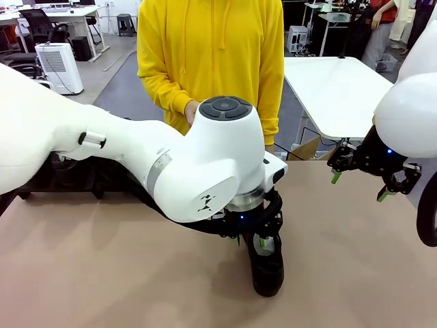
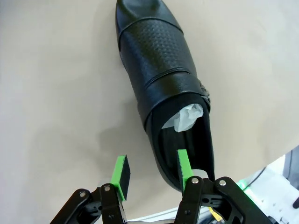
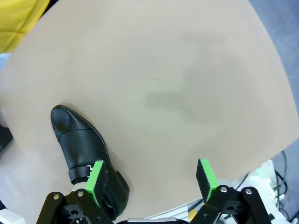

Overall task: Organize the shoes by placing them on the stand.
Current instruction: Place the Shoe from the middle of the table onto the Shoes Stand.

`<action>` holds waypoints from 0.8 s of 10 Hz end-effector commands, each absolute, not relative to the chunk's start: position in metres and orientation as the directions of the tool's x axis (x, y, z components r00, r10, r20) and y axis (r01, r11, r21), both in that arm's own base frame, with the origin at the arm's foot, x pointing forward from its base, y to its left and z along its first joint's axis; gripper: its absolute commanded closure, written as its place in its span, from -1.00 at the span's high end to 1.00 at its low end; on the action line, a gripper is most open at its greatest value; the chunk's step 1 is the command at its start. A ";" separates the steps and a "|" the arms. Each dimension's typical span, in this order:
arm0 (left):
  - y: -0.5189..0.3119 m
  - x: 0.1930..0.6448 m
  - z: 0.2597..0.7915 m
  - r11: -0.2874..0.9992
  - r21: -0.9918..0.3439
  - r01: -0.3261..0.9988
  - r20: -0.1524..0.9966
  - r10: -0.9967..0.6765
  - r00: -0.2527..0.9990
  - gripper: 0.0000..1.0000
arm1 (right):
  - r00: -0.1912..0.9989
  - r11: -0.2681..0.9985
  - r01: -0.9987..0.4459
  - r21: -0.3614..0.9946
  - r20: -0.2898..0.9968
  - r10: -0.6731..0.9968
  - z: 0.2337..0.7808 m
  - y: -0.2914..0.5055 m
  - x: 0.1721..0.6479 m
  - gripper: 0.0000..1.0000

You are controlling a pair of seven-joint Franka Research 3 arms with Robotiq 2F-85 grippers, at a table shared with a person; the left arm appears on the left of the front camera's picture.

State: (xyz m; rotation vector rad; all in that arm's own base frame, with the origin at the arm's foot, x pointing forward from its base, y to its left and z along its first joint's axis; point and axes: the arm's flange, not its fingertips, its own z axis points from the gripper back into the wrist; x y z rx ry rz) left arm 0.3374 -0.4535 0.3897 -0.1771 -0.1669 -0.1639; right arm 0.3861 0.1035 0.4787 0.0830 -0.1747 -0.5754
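Observation:
A single black glossy shoe point(image 1: 268, 268) lies on the tan table near the middle front, with white paper point(image 2: 187, 116) stuffed in its opening. My left gripper point(image 1: 250, 241) hangs right over its heel end. In the left wrist view the shoe point(image 2: 163, 79) points away from me, and the left gripper point(image 2: 152, 157) stands part open astride the heel's side wall, one finger over the opening and one outside, with a gap showing. My right gripper point(image 1: 359, 186) hovers wide open at the right, holding nothing. The right wrist view has the shoe point(image 3: 79, 140) beside the right gripper point(image 3: 150, 176). The stand point(image 1: 75, 183) sits at the left, mostly hidden behind my left arm.
A person in a yellow hoodie point(image 1: 212, 48) stands at the far edge, one hand point(image 1: 191, 109) just behind my left arm's wrist. A white table point(image 1: 334, 89) stands beyond at the right. Bare tan tabletop point(image 1: 341, 273) spreads to the shoe's right and front.

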 end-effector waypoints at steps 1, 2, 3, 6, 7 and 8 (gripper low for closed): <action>-0.472 0.347 0.371 0.991 -0.089 0.102 0.137 -0.089 0.987 0.09 | 0.835 0.843 0.519 0.143 0.129 -0.535 0.480 0.101 0.386 1.00; -0.475 0.351 0.363 0.993 -0.089 0.075 0.099 -0.067 0.993 0.09 | 0.835 0.843 0.519 0.143 0.129 -0.535 0.480 0.101 0.386 1.00; -0.477 0.353 0.359 0.994 -0.092 0.055 0.071 -0.048 0.996 0.09 | 0.835 0.843 0.519 0.143 0.129 -0.535 0.480 0.101 0.386 1.00; -0.478 0.356 0.356 0.993 -0.099 0.060 0.056 -0.055 0.997 -0.92 | 0.835 0.843 0.519 0.143 0.129 -0.535 0.480 0.101 0.386 1.00; -0.478 0.355 0.356 0.993 -0.097 0.060 0.055 -0.055 0.997 -1.00 | 0.835 0.843 0.519 0.143 0.129 -0.535 0.480 0.101 0.386 1.00; -0.479 0.355 0.356 0.994 -0.091 0.060 0.052 -0.056 0.997 -1.00 | 0.835 0.843 0.519 0.143 0.129 -0.535 0.480 0.101 0.386 1.00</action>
